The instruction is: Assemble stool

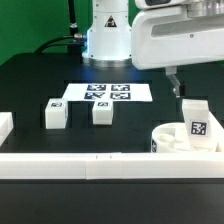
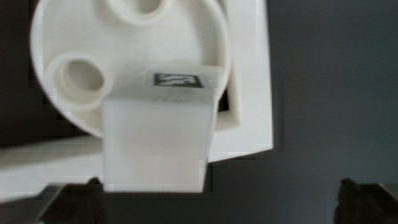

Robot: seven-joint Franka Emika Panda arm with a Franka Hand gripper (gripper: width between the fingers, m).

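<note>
The round white seat (image 1: 170,140) lies at the exterior view's right, against the front rail. One blocky leg (image 1: 194,118) with a square tag stands upright on it. Two more legs (image 1: 55,114) (image 1: 102,112) lie loose on the black table in front of the marker board. My gripper (image 1: 175,82) hangs above and a little behind the standing leg, not touching it. In the wrist view the seat (image 2: 89,40) shows its round recesses, and the leg (image 2: 157,130) rises from it towards one dark fingertip (image 2: 71,205). The gripper (image 2: 222,205) is open and empty.
The marker board (image 1: 107,92) lies flat at the table's middle, before the robot base (image 1: 108,40). A long white border rail (image 1: 90,166) runs along the front, and another rail piece (image 1: 5,126) is at the exterior view's left edge.
</note>
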